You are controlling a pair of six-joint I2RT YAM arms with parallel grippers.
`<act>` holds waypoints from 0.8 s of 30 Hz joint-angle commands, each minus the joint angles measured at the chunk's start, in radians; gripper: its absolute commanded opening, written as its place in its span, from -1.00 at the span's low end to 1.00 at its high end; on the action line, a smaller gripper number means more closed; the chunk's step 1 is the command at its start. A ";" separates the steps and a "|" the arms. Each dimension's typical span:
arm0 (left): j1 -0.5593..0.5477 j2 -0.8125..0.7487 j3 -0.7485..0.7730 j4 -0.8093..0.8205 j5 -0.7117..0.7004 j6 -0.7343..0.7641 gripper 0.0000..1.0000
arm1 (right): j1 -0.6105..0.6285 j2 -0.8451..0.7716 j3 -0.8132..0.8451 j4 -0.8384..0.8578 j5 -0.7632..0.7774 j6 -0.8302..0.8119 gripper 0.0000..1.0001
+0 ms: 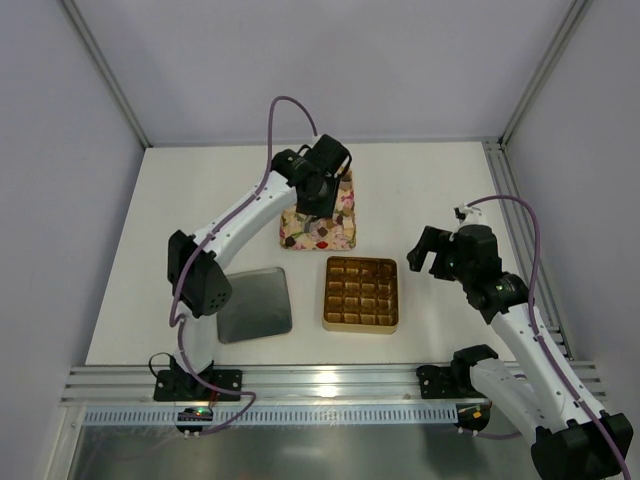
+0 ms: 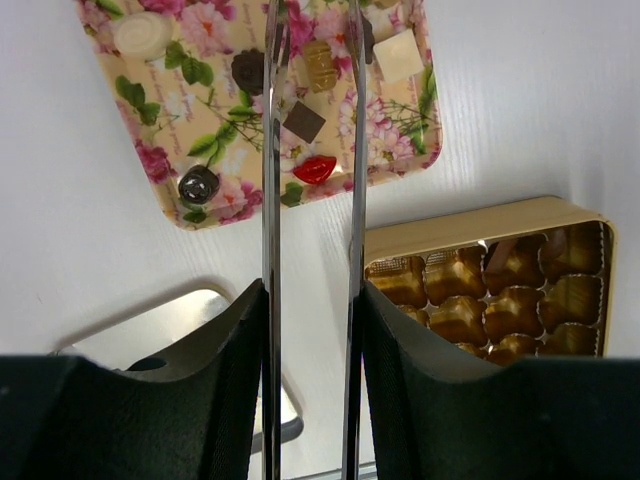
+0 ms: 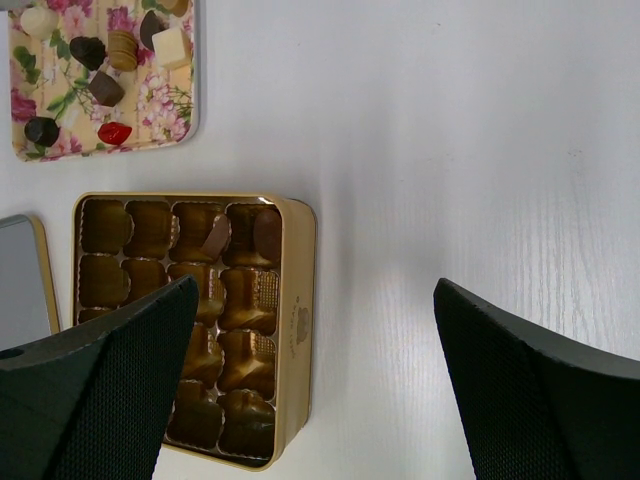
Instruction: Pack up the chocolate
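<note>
Where grey walls (image 1: 300, 60) rise, white table (image 1: 200, 190) — perhaps wood-grained, slotted rails (image 1: 330, 378)

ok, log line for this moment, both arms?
left fingers parted over floral tray, hold unclear | right fingers open, empty, beside gold box | two chocolates in box | rest on tray

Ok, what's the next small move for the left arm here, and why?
Probably lower the left end effector so the tweezers it clamps straddle one chocolate on the floral tray, then squeeze. The blades stand apart over the tray's pieces with none visibly gripped, and most gold box cells are empty.
</note>
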 commanded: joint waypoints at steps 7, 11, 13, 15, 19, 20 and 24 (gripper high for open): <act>0.011 0.054 0.021 -0.002 0.021 0.018 -0.20 | 0.001 -0.005 0.010 0.015 0.007 -0.005 0.99; 0.011 0.071 0.012 0.007 0.022 0.020 -0.20 | 0.003 -0.008 0.008 0.010 0.007 -0.007 1.00; 0.011 0.079 0.009 0.007 0.014 0.021 -0.20 | 0.001 -0.010 0.008 0.012 0.007 -0.007 0.99; 0.013 0.085 0.001 0.009 0.008 0.021 -0.20 | 0.003 -0.008 0.007 0.012 0.008 -0.007 0.99; 0.014 0.093 -0.016 0.021 0.008 0.024 -0.20 | 0.001 -0.007 0.004 0.012 0.008 -0.008 1.00; 0.014 0.097 -0.017 0.021 0.010 0.026 -0.20 | 0.001 -0.007 0.004 0.012 0.008 -0.008 0.99; 0.016 0.108 -0.027 0.024 0.021 0.024 -0.21 | 0.003 -0.010 0.004 0.012 0.008 -0.010 0.99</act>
